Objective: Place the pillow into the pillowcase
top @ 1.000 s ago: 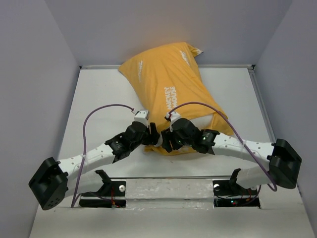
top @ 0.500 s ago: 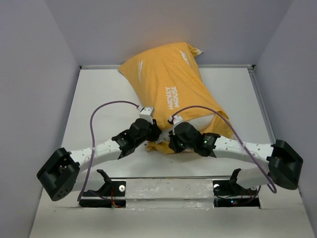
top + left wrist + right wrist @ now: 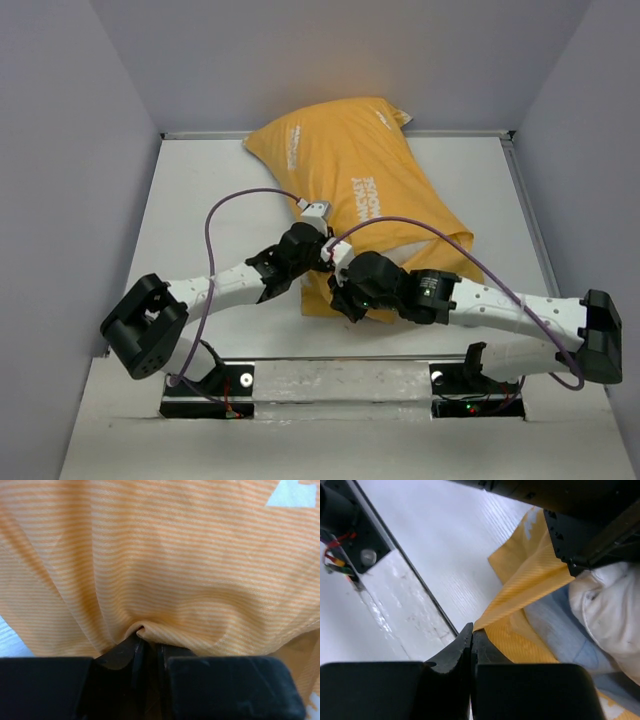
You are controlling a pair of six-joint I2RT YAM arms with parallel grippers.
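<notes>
Yellow pillowcase (image 3: pixel 360 180), pillow (image 3: pixel 607 597) mostly inside, lies centre to 12 o'clock on the surface (image 3: pixel 200 200); left hand (image 3: pixel 147 641) and right hand (image 3: pixel 471 636) clamp its hem; thin pinches could slip, letting the pillow slide out

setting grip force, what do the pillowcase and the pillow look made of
The pillowcase: thin matte woven cloth, perhaps cotton; fine striped weave, soft folds gathering at the left gripper. The pillow: soft matte white fabric, wrinkled; filling unseen.
</notes>
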